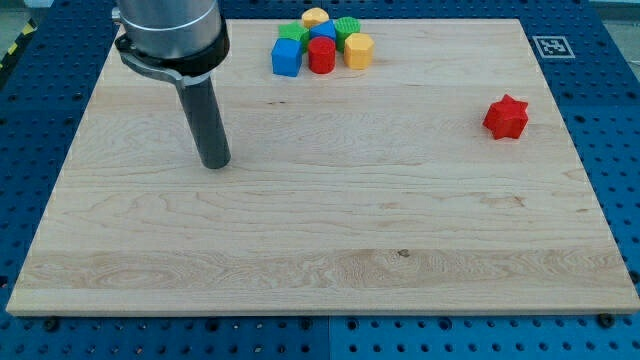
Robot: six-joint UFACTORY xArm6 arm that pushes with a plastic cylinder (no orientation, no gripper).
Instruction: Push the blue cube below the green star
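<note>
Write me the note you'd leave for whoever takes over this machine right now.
My tip rests on bare board at the view's left, touching no block. The blue cube sits on the left edge of the cluster at the view's top centre, beside the red cylinder. The green star is at the cluster's top left, partly hidden. The red star sits alone at the right. Done: nothing visible. Left: push the blue cube to just below the green star.
</note>
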